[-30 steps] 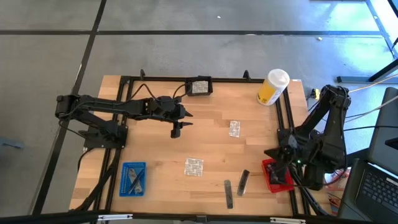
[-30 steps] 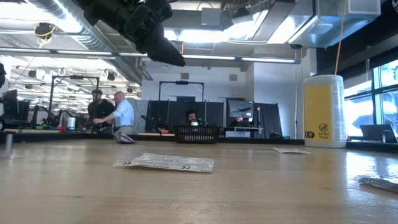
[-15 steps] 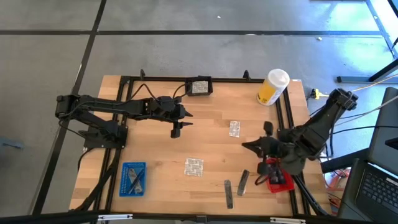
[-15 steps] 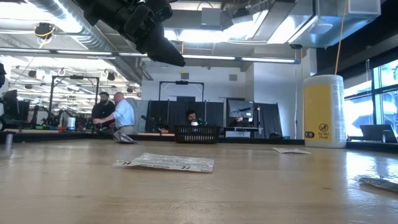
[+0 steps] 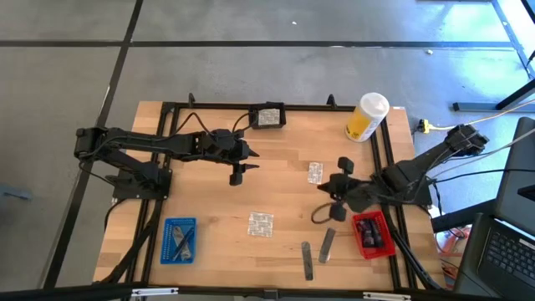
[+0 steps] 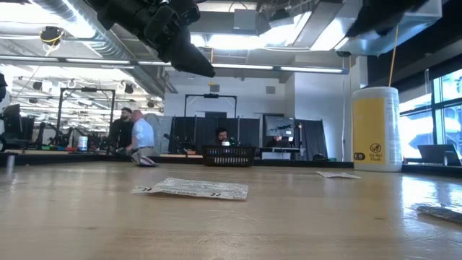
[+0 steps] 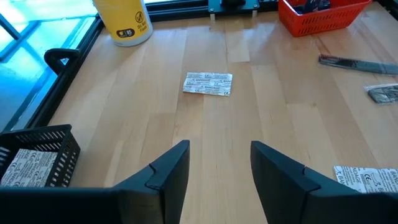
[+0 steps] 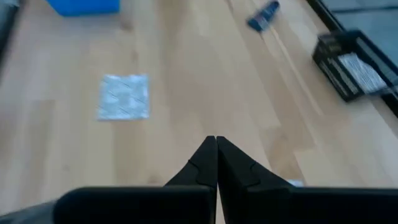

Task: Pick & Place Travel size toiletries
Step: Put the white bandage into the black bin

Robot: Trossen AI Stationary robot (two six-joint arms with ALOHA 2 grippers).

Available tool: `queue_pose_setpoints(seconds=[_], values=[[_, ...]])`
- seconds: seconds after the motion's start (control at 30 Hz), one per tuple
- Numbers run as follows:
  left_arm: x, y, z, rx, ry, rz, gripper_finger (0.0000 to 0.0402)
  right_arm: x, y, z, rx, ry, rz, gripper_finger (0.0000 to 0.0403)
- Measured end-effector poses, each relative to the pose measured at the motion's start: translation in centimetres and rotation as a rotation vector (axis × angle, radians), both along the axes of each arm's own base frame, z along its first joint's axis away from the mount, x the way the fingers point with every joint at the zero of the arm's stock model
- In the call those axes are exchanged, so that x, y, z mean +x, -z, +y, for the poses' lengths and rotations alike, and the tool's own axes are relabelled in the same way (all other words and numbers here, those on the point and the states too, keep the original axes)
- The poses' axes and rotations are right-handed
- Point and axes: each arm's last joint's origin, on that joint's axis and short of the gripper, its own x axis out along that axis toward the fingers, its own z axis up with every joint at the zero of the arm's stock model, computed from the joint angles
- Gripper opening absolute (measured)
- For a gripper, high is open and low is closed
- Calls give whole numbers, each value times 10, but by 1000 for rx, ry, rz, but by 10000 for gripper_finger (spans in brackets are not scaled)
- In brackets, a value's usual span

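From above, some toiletries are already sorted into the blue tray [image 5: 179, 240], the red tray [image 5: 373, 234] and the black basket [image 5: 268, 116], while two foil sachets [image 5: 261, 224] and the grey sticks [image 5: 307, 260] wait on the counter [image 5: 284, 167]; the right claw [image 5: 328, 203], over the red tray a second ago, has swung out above the counter near the upper sachet. The low view adds little, the nearest sachet [image 6: 191, 188] lying flat. In the wrist views, the idle left claw [image 7: 219, 165] stands apart and empty, unmoved, and the right claw [image 8: 216, 155] is pressed together, probably holding nothing.
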Motion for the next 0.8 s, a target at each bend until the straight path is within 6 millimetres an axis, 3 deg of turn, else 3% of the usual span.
queue_pose_setpoints(seconds=[0.37,0.63,0.8], values=[[0,0,0,0,0,0,163,14,48,-46,88,180,36,2],[0,0,0,0,0,0,163,22,60,-81,141,407,-83,3],[0,0,0,0,0,0,163,28,68,-98,177,513,-80,30]])
